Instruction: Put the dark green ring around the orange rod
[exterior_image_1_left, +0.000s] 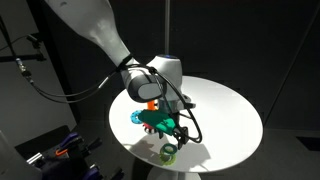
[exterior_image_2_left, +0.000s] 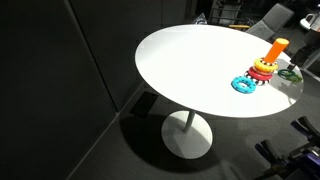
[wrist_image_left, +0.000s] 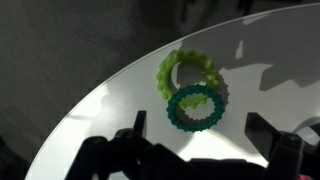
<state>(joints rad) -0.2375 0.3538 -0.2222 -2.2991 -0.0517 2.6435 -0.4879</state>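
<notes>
In the wrist view the dark green ring (wrist_image_left: 195, 108) lies flat on the white table, its far edge overlapping a lighter yellow-green ring (wrist_image_left: 184, 68). My gripper (wrist_image_left: 205, 138) is open and empty just above the dark green ring, one finger on each side of it. In an exterior view the gripper (exterior_image_1_left: 176, 136) hangs over the table's near edge, with the yellow-green ring (exterior_image_1_left: 168, 152) below it. The orange rod (exterior_image_2_left: 277, 47) stands upright above a stacked yellow ring and red ring, apart from the green rings. The arm mostly hides the rod in an exterior view (exterior_image_1_left: 150, 103).
A teal-blue ring (exterior_image_2_left: 244, 84) lies on the round white table (exterior_image_2_left: 190, 70) next to the rod's base; it also shows in an exterior view (exterior_image_1_left: 135, 117). The table edge (wrist_image_left: 90, 100) is close to the rings. Dark floor surrounds the table.
</notes>
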